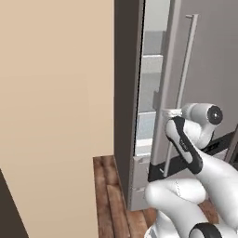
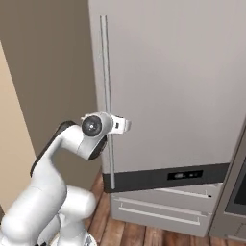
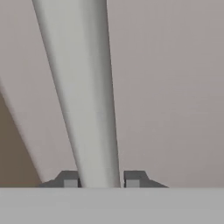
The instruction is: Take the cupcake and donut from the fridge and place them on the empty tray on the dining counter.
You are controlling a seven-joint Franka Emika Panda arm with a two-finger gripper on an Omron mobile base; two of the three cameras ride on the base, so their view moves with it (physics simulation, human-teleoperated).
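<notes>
Grey steel-look fridge (image 2: 168, 86): tall, stiff, heavy-doored, standing directly ahead of you with its door already swung a little ajar. Handle (image 2: 106, 96): long, thin, vertical bar, smooth and probably slippery, so take it square across its width, roughly mid-height where you now are. Gripper (image 3: 101, 178): one dark fingertip (image 3: 68, 178) sits on each side of the handle, touching or very nearly so; judged clenched on the bar, though you cannot confirm true contact. Left base view: shows the gap along the door's edge, with pale shelves (image 1: 151, 65) inside and a drawer front (image 1: 139, 179) below. Right base view: shows the closed face of the door, the dark control strip (image 2: 168, 177) beneath it, and the wrist reaching to the bar, but not the interior. Cupcake and donut: not yet visible through the gap; presumably light and fragile, to be pinched gently. Expect the door to resist, then swing in an arc.
</notes>
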